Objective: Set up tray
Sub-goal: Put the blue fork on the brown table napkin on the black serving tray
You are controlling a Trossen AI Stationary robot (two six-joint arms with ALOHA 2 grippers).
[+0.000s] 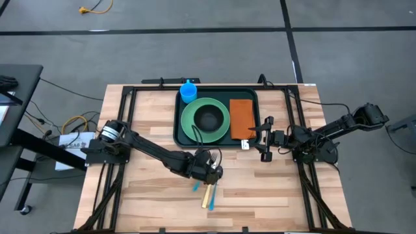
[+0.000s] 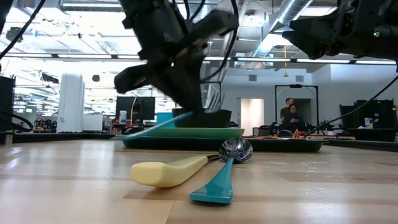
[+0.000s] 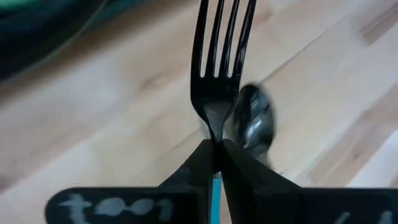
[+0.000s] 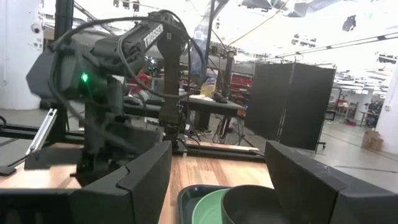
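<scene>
The worktop (image 1: 156,188) is pale planked wood with a smooth, faintly satin grain. The tray (image 1: 250,95) looks like dark green plastic, slightly glossy. The fork (image 3: 219,56) is shiny black, probably plastic. The spoon (image 2: 236,150) has a polished metal bowl and a teal handle (image 2: 214,185) that looks like smooth plastic; the handle beside it is matt cream.

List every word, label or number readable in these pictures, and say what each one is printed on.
"TROSSEN", white letters, partly legible, on the upper housing of the left arm seen in the right wrist view.
White marks on the left hand, which grips a fork: too blurred to read.
White label beside the left arm's base: too small to read.
Nothing readable on the tray.
</scene>
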